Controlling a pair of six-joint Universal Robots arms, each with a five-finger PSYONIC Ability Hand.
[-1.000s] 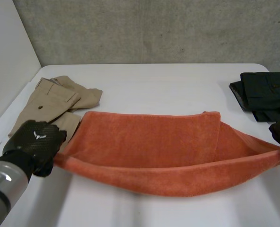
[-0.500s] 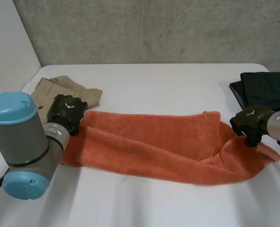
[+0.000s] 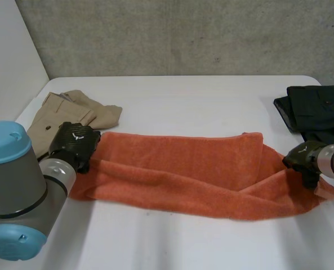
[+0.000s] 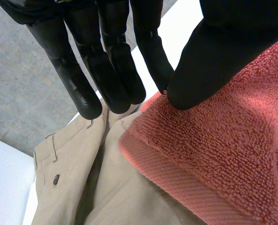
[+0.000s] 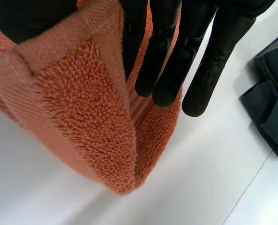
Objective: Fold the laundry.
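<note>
Lying across table (image 3: 183, 101) middle: orange towel (image 3: 178, 169), doubled lengthwise. Left hand (image 3: 72, 143) pinches towel's left-end corner between thumb and straight fingers, above khaki trousers (image 3: 65, 115). Right hand (image 3: 302, 159) pinches right end likewise, near dark garment (image 3: 319, 109).

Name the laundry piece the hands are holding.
The orange terry towel: left hand pinches one end, right hand the other. The beige trousers and dark folded garment lie unheld.
</note>
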